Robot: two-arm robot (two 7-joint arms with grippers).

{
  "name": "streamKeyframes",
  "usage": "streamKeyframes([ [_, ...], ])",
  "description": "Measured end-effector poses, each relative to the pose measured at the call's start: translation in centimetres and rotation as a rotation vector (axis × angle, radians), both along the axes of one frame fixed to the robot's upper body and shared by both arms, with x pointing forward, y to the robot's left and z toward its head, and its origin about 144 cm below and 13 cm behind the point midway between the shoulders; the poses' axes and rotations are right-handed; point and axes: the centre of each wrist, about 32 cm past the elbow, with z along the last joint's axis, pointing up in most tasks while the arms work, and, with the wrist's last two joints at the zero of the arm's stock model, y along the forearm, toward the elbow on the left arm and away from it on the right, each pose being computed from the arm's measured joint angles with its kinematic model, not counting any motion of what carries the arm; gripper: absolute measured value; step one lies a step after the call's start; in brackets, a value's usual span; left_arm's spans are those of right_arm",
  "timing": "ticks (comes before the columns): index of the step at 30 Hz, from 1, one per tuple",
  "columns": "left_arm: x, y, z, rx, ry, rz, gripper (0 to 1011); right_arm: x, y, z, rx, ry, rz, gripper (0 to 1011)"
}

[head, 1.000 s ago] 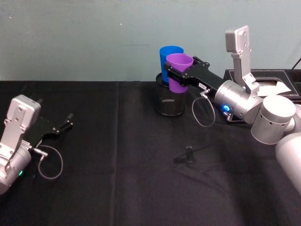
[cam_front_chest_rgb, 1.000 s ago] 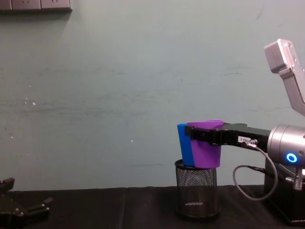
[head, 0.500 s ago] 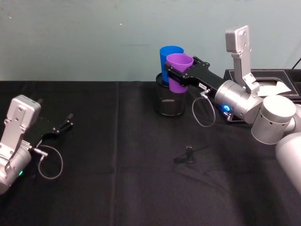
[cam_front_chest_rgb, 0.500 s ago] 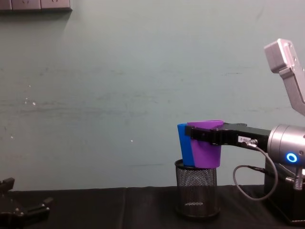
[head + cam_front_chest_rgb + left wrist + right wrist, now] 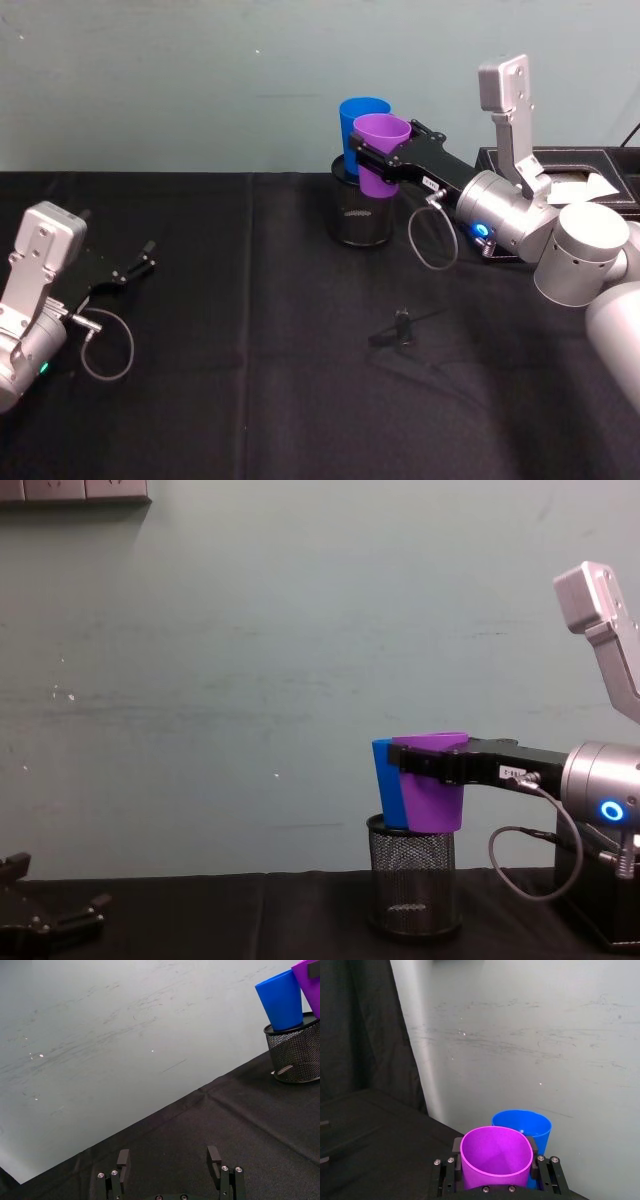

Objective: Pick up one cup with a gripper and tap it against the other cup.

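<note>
While the right tool (image 5: 385, 146) clamps it from both sides just under the rim, the purple tumbler (image 5: 383, 140) hangs upright in the air, clear of the tabletop (image 5: 250, 380), above the near rim of a black wire-mesh pen holder (image 5: 362, 215). In the right wrist view the flat black fingers (image 5: 456, 1149) press on opposite sides of the purple tumbler's (image 5: 495, 1157) wall, with its open mouth facing up between them. Directly behind it stands the blue tumbler (image 5: 358, 118), seated upright in the pen holder with its rim a little lower than the purple one. From the chest view the purple tumbler (image 5: 432, 790) lies flush against the blue tumbler's (image 5: 381, 780) side, and no gap shows between them, though whether they truly touch I cannot tell. The pen holder (image 5: 412, 885) rests on the black-clothed tabletop near the pale green wall (image 5: 200, 80). The right arm reaches in from the right, a blue ring light glowing on its wrist and a thin cable looping below it. A black box (image 5: 560, 165) sits behind that arm at the tabletop's far right. A small black object (image 5: 400, 325) lies on the cloth nearer the robot. Far to the left, well apart from both tumblers, the left tool (image 5: 135, 268) sits low over the tabletop with its fingers (image 5: 214, 1156) spread and nothing between them.
</note>
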Motion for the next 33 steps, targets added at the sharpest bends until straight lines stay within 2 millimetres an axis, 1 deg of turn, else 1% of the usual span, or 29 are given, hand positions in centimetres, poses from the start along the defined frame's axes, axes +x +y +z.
streamKeyframes([
  [33, 0.0, 0.0, 0.0, 0.0, 0.0, 0.0, 1000, 0.0, 0.0, 0.01, 0.0, 0.0, 0.0, 731],
])
